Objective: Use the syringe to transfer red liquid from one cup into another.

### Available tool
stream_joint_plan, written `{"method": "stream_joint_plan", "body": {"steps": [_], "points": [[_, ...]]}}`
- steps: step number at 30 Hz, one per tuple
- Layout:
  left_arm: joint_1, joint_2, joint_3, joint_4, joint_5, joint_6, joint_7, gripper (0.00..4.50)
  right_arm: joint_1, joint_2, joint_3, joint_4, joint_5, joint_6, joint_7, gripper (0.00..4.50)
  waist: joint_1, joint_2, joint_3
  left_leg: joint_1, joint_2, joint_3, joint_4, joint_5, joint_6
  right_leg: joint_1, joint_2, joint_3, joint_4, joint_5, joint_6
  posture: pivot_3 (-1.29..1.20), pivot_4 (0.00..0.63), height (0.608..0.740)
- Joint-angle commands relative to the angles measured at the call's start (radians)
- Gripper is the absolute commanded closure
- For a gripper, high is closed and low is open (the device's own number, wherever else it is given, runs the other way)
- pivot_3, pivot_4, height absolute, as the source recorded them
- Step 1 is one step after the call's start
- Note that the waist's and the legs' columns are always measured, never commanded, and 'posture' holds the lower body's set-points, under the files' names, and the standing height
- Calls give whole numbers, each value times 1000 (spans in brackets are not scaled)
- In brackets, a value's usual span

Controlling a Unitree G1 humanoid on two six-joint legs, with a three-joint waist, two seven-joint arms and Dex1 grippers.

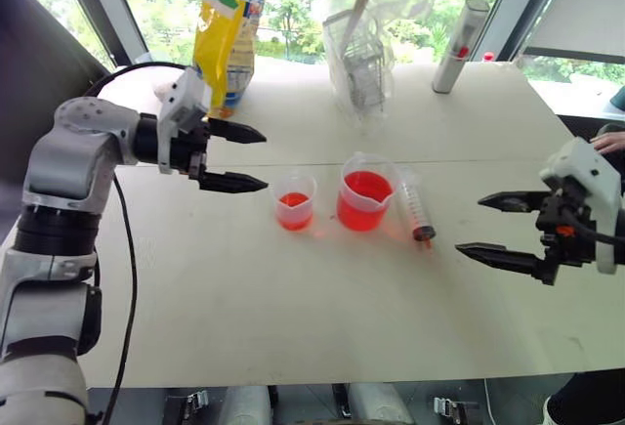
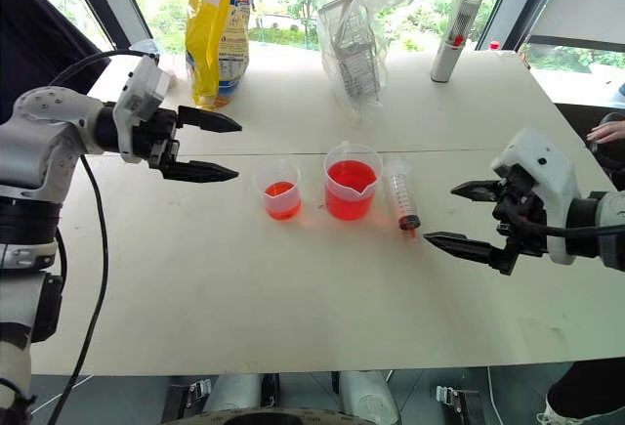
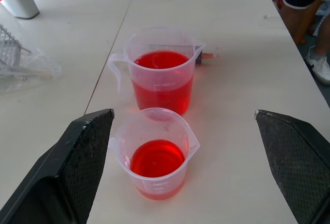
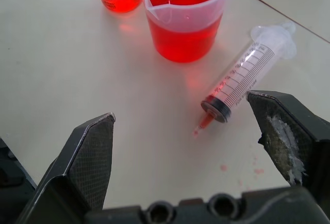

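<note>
The syringe (image 1: 415, 207) lies flat on the table just right of the larger spouted cup (image 1: 365, 191), its orange-red tip (image 4: 204, 123) pointing toward the table's near edge. That cup holds red liquid (image 3: 164, 61) well over half way up. The smaller cup (image 1: 294, 201) stands to its left with a little red liquid in the bottom. My left gripper (image 1: 250, 158) hovers open left of the smaller cup, pointing at it. My right gripper (image 1: 486, 225) hovers open right of the syringe, nothing between its fingers.
At the back of the table stand a yellow bag (image 1: 227, 29), a clear plastic bag with a wire rack (image 1: 366, 54) and a white cylinder (image 1: 459, 46). A few red drops (image 4: 225, 168) mark the table near the syringe tip. A person's hand (image 1: 610, 140) rests at the right edge.
</note>
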Motion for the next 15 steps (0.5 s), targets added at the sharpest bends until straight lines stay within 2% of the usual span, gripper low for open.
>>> {"method": "stream_joint_plan", "body": {"steps": [1,15], "points": [[4,0,18,-52,-26,20,16,0,13,-9,-48,-5,-16,-32,9,32,-1,0,0,0,0,0,0,0,0,0,0,0,0,0,0,0,150,739],[-19,-26,5,-29,-38,11,11,0,94,-36,-109,36,-74,-44,55,32,0,0,0,1,0,0,0,0,0,1,0,0,0,0,0,0,150,739]]}}
